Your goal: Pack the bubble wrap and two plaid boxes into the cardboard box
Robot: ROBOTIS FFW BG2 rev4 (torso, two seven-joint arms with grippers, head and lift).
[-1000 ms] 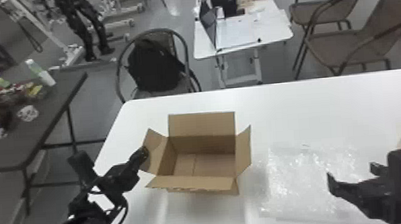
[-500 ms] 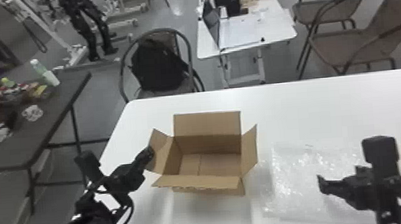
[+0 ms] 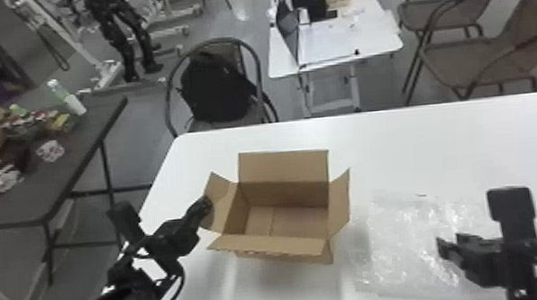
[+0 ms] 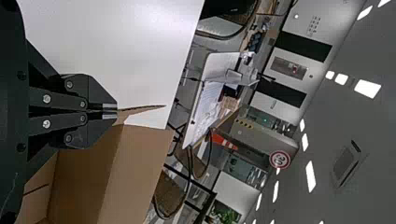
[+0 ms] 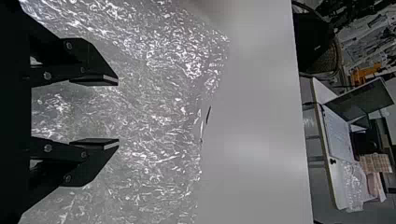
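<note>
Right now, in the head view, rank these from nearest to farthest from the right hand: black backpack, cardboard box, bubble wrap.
1. Bubble wrap: on the white table, beneath the right hand.
2. Cardboard box: open, left of the wrap.
3. Black backpack: beyond the table's far edge, left.

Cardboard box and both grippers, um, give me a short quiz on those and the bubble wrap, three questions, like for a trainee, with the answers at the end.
1. True or false: the right gripper is shut on the bubble wrap.

2. What does the left gripper hold?
a) a plaid box
b) a side flap of the box
c) a roll of tape

3. Fill in the blank: in the head view, the bubble wrap lies to the ____ of the box.

Key: 1 false; 2 b; 3 right
</note>
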